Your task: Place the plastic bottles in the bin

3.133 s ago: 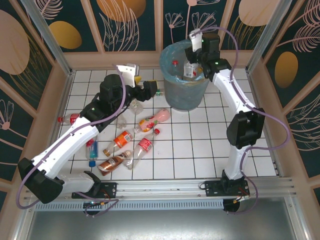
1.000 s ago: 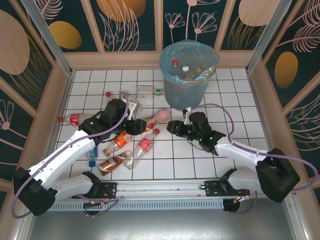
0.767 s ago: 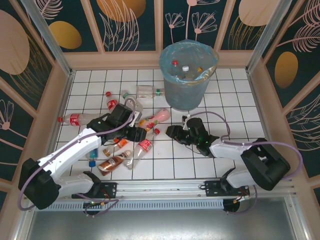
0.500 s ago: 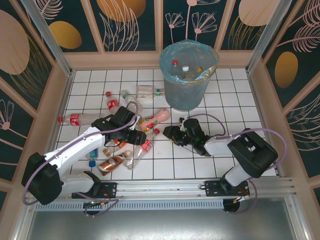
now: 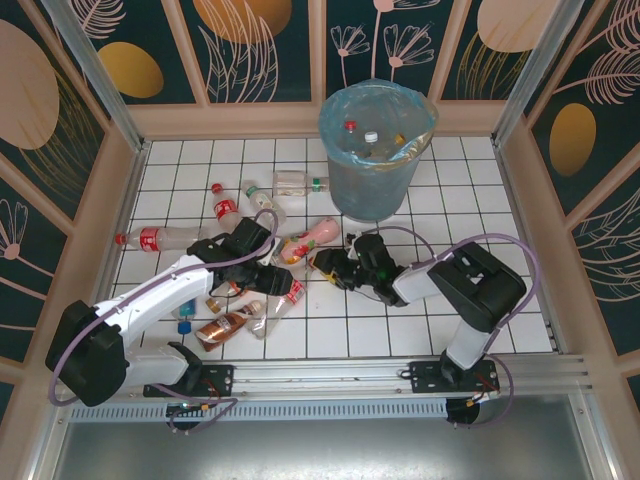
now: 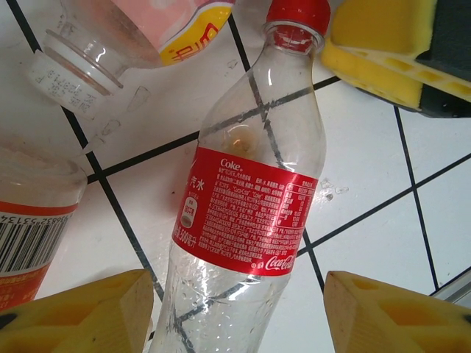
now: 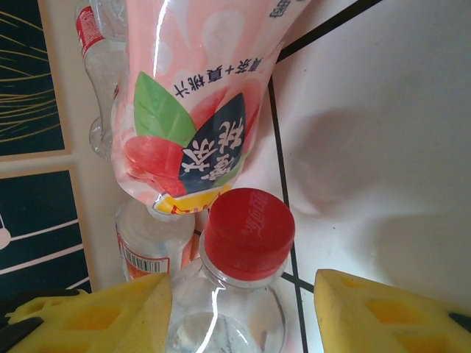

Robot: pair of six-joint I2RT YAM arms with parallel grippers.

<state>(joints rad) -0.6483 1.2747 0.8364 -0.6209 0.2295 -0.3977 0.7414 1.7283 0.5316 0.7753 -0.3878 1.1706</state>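
A clear Coke bottle [image 6: 250,213] with a red label and red cap [image 7: 249,232] lies on the white tiles. My left gripper [image 6: 239,312] is open and straddles the bottle's lower body, with a gap at each yellow pad. My right gripper [image 7: 243,309] is open around the same bottle's neck and cap, its left pad close against the shoulder. From above, the left gripper [image 5: 273,282] and the right gripper [image 5: 325,266] meet over this bottle [image 5: 292,293]. The bin [image 5: 375,190] stands at the back with bottles [image 5: 368,140] inside.
A pink-labelled bottle [image 7: 199,95] lies just beyond the cap. Several more bottles are scattered to the left: an orange-labelled one [image 5: 290,250], a green-capped one [image 5: 295,182], a brown one [image 5: 225,325]. Free tiles lie right of the bin. Patterned walls enclose the floor.
My right gripper has come down from over the bin to the Coke bottle's cap and opened wider. The left gripper has settled lower over the same bottle.
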